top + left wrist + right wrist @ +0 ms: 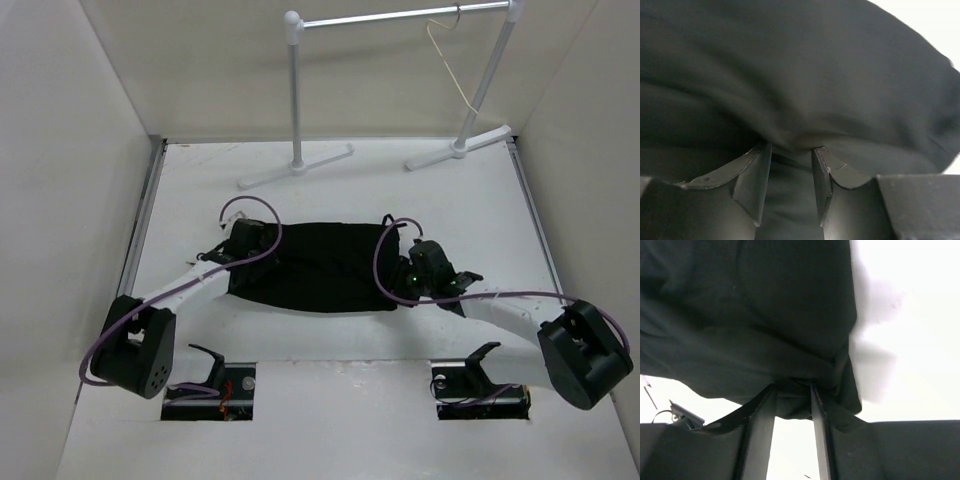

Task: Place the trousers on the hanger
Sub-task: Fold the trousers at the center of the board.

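Note:
The black trousers point(320, 265) lie folded in a flat rectangle in the middle of the white table point(330, 180). My left gripper point(242, 246) is at their left end. In the left wrist view its jaws point(790, 150) are part open at a fold of the trousers point(790, 75), and dark cloth fills the gap. My right gripper point(415, 264) is at their right end. In the right wrist view its jaws point(792, 387) are opening at the bunched edge of the trousers point(750, 315). The pale hanger point(450, 65) hangs from the rail at the back right.
A white-and-silver rail stand point(295, 90) stands at the far edge, its two feet point(300, 168) resting on the table. White walls close in the left, right and back sides. Purple cables loop over both wrists.

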Robot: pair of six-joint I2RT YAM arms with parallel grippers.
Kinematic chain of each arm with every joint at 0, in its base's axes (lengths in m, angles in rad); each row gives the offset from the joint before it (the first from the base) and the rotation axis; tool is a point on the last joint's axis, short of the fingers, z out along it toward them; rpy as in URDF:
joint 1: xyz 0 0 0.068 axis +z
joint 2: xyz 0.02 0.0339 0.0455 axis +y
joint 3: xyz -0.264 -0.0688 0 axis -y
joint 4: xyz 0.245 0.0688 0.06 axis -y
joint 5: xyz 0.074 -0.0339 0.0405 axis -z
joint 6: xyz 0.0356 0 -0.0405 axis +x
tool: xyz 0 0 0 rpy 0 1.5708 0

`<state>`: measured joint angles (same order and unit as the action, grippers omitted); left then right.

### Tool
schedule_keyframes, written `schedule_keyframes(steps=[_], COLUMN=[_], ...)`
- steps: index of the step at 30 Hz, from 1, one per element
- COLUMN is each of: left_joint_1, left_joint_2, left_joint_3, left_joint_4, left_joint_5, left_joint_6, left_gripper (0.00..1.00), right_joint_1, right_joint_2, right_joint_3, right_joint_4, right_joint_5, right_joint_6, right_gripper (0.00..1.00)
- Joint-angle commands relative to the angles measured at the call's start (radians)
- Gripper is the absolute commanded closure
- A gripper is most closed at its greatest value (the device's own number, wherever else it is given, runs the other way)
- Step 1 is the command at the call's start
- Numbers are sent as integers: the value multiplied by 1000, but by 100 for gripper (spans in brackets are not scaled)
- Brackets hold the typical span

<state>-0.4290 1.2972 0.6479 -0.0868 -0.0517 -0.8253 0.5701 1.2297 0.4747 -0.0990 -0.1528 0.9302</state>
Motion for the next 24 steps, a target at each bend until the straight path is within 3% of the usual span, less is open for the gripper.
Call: schedule_keyframes(steps=[1, 3, 6, 10, 12, 13, 15, 17, 19, 24], left_joint_1=[103, 135, 143, 132, 132, 129, 118, 100, 82, 30], left_joint_2=[-29, -30, -56, -101, -125, -139, -156, -161, -157, -128], left_joint_3=[-66, -89, -100, -58, -31, -13, 22, 67, 110, 179], left_joint_4=[-18, -22, -33, -89, -120, -135, -160, -179, -188, -194], left_joint_5=[-5, -4, -4, -10, -11, -11, -11, -13, -13, 1], left_joint_6=[40, 38, 40, 43, 45, 45, 46, 46, 46, 46], left_gripper=[65, 65, 64, 63, 63, 63, 63, 64, 66, 75], right_joint_1=[9, 9, 24, 27, 24, 15, -14, -48, -116, -403], right_joint_2=[-48, -97, -191, -306, -332, -334, -323, -299, -267, -144], right_joint_3=[11, 51, 131, 261, 364, 424, 563, 689, 824, 1082], right_joint_4=[-30, -89, -207, -332, -382, -401, -430, -452, -473, -527], right_joint_5=[27, 32, 30, 7, -19, -36, -54, -60, -51, -76], right_joint_6=[-7, -25, -62, -111, -146, -166, -206, -241, -290, -329], right_gripper=[50, 38, 27, 24, 31, 39, 64, 77, 82, 84])
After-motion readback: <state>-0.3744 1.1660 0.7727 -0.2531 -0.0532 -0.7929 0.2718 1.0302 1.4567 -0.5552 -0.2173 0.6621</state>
